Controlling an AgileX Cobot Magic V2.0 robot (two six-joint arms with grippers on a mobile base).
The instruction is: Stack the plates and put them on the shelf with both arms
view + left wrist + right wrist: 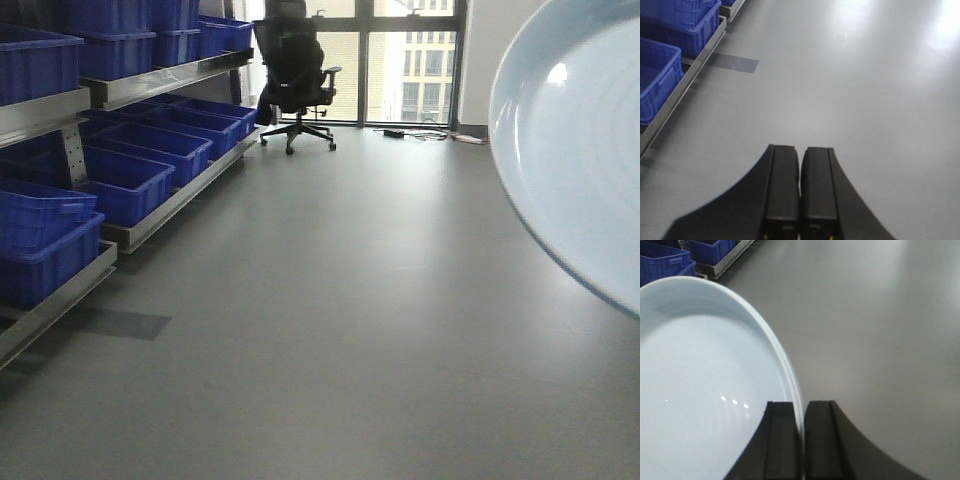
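A large pale blue-white plate [705,375] fills the left of the right wrist view, held on edge above the grey floor. My right gripper [803,407] is shut on its rim, one finger on each face. The same plate [580,150] looms at the right edge of the front view, tilted; the gripper holding it does not show there. My left gripper [800,150] is shut with nothing between its fingers and hangs over bare floor. Only this one plate is in view. The shelf [120,92] is the metal rack along the left.
Blue plastic bins [120,180] fill the rack's levels on the left, and show as bins [660,75] in the left wrist view. A black office chair [295,75] stands at the far window. Cables [420,132] lie on the floor by the window.
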